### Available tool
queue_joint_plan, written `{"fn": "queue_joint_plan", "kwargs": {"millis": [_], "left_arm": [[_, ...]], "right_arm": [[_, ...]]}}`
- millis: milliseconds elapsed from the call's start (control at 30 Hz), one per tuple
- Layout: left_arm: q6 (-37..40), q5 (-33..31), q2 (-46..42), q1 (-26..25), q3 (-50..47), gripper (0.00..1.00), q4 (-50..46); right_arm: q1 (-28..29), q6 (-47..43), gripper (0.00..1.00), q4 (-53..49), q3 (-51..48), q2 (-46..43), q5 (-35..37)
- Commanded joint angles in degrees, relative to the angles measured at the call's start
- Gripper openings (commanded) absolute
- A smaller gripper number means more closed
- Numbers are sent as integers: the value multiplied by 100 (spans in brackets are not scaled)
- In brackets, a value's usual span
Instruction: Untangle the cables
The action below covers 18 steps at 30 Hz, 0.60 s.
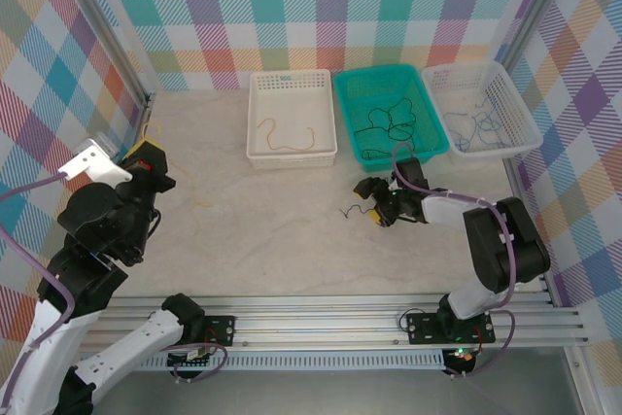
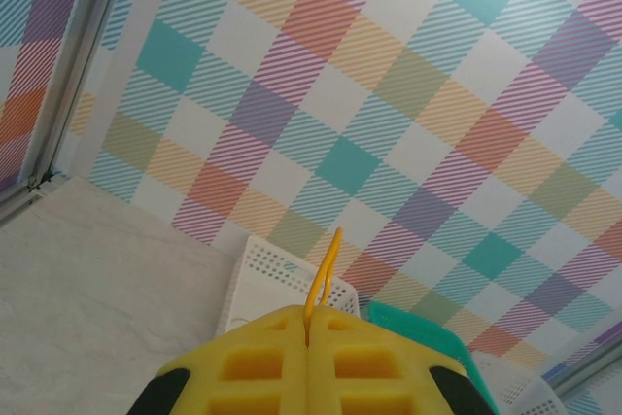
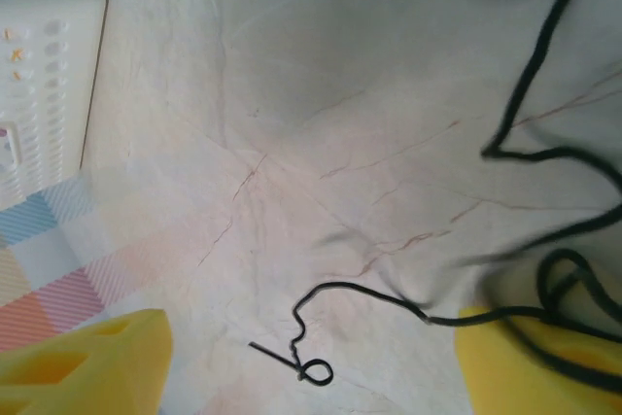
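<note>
The work looks to be at the sorting stage: loose cords are being pulled apart and put away by colour. The left fingers [image 2: 243, 366] are pressed together on an orange cable [image 2: 326, 274], whose end sticks up from between them; that arm is raised at the left side of the tabletop [image 1: 262, 230], well apart from the baskets. The right fingers [image 3: 87, 362] are spread wide and low over the tabletop, just in front of the teal basket [image 1: 342, 109]. A black cable [image 3: 533, 60] lies slack between and beside them. One strand is draped across the right-hand finger, and a small knotted end rests on the bare surface; nothing is pinched. The teal basket already holds black cords, and the white basket [image 1: 251, 114] beside it holds an orange-tan one. The next move probably calls for the right fingers to centre on a single strand of the black cable, close on it, and lift it clear. The drape over the finger may snag. The orange cable seems bound for the white basket.
</note>
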Motion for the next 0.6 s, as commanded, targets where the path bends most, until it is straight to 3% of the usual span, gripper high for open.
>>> {"fn": "queue_joint_plan", "kwargs": {"millis": [0,67,567], "left_arm": [[-39,-79,184,38,111,0,33],[-46,-40,291,38,91,0,94],[-83,858,1977,89,549,0,560]], "right_arm": [[-90,-210,91,-519,-31,-355,552],[-88,-221,100,-632,-21,-539,545],[-83,-558,100,-1135,2,-1795,953]]}}
